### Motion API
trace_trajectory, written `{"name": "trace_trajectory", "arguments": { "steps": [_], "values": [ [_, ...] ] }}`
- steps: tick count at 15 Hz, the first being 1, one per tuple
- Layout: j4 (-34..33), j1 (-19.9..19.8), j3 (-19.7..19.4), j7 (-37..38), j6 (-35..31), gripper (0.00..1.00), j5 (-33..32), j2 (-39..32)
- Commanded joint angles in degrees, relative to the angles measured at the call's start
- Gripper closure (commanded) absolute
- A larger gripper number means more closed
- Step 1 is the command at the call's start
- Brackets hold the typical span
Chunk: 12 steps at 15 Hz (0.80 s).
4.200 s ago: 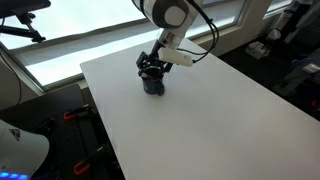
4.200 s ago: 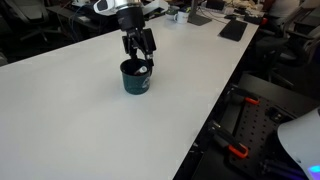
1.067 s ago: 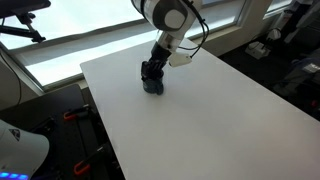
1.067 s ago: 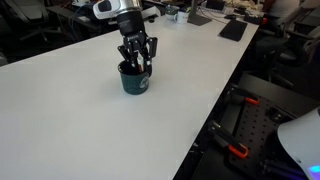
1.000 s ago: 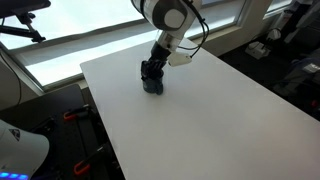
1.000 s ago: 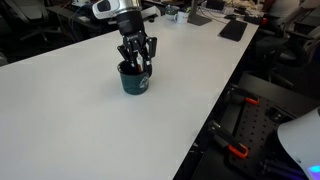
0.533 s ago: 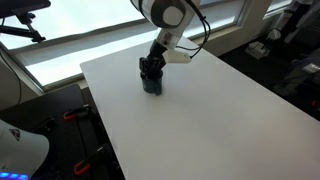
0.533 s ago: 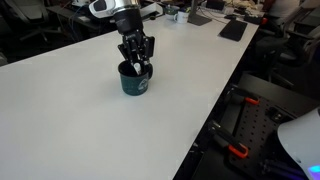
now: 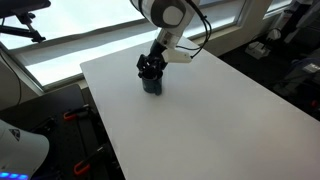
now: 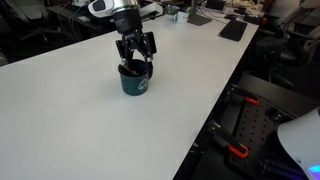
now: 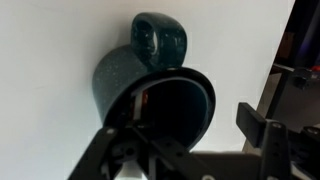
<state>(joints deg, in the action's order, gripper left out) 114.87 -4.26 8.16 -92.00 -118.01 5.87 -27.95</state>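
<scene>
**Operator:** Where do we find the mug [image 10: 134, 80], and how does the gripper [image 10: 135, 65] stand to it?

**Technician:** We see the mug upright on the white table [image 10: 70, 90], well in from the edges in both exterior views. The gripper hangs straight above its mouth, fingers pointing down at the rim. In the wrist view the fingers are spread wide and hold nothing. One appears over the opening and the other outside the wall. We judge this suits a pinch on the rim, but we cannot tell whether either finger touches it.

**Operator:** What do we note about material and shape?

**Technician:** We note a dark teal, finely speckled glaze, probably ceramic. It has a round body, a thin rim and a thick loop handle [image 11: 160, 40]. The tabletop is flat, matte and smooth.
</scene>
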Motion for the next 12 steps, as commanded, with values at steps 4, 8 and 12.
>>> {"name": "trace_trajectory", "arguments": {
  "steps": [4, 8, 12],
  "values": [
    [0.9, 1.1, -0.4, 0.4, -2.4, 0.00, -2.2, 1.2],
    [1.4, 1.1, -0.2, 0.5, -1.5, 0.20, -2.3, 2.4],
    [1.8, 1.0, 0.0, 1.8, -0.1, 0.41, -1.0, 3.7]
  ]
}}
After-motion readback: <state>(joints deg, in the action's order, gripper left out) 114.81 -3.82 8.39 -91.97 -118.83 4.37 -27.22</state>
